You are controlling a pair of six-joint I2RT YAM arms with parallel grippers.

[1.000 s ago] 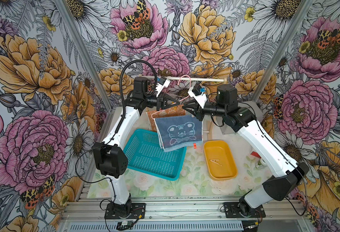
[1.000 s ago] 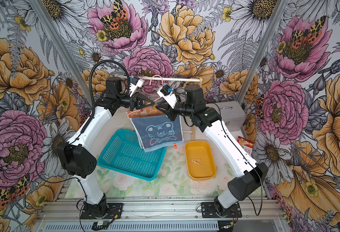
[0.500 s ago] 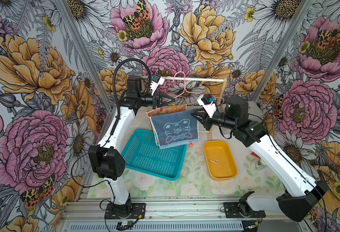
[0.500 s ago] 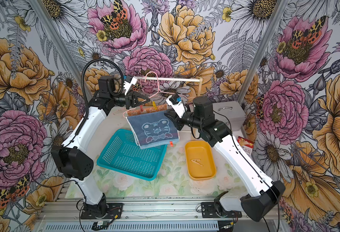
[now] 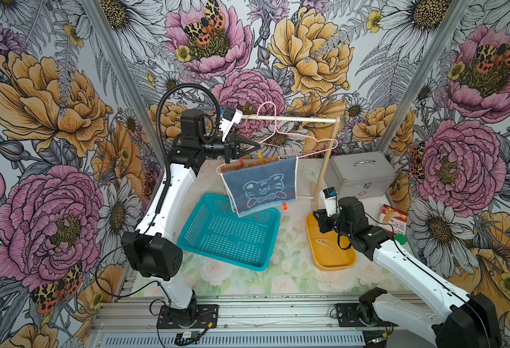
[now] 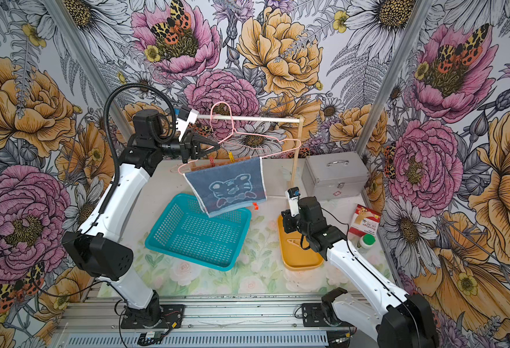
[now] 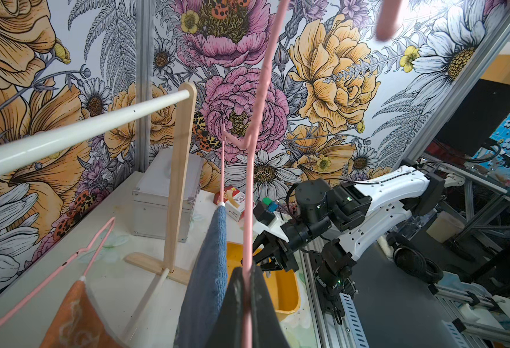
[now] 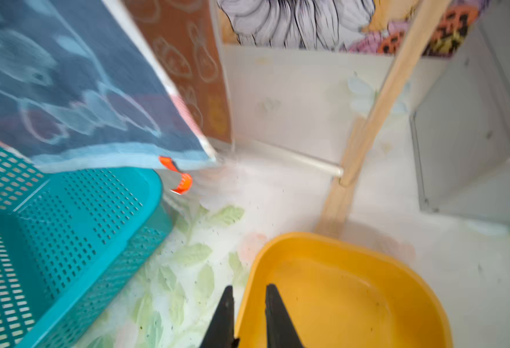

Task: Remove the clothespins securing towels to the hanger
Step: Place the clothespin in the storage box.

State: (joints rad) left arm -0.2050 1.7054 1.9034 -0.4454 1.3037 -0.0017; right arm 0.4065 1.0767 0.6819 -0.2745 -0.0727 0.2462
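Observation:
A pink wire hanger (image 5: 317,141) is held up in front of the white rail. My left gripper (image 5: 255,146) (image 7: 247,272) is shut on the hanger's wire near its left shoulder. A denim-blue towel (image 5: 259,186) (image 8: 66,90) with a tiger face is draped over the bottom bar. An orange towel (image 5: 270,160) (image 7: 72,316) hangs right behind it. A yellow clothespin (image 5: 259,155) and a red clothespin (image 5: 241,163) stand along the top edge. A wooden clothespin (image 5: 323,242) lies in the yellow tray (image 5: 338,259). My right gripper (image 5: 316,221) (image 8: 249,289) hovers low over the tray's left rim. Its jaws are slightly apart, with a clothespin held between them.
A teal basket (image 5: 229,238) sits under the towels. The rack's wooden post (image 5: 326,162) stands behind the tray. A grey metal case (image 5: 359,174) is at the back right. A small box (image 5: 394,217) and a green-capped bottle (image 5: 400,239) are by the right wall.
My right arm has pulled away from the hanger's right end and come down to the yellow tray. The left gripper has kept its hold, and the hanger has shifted with the towels.

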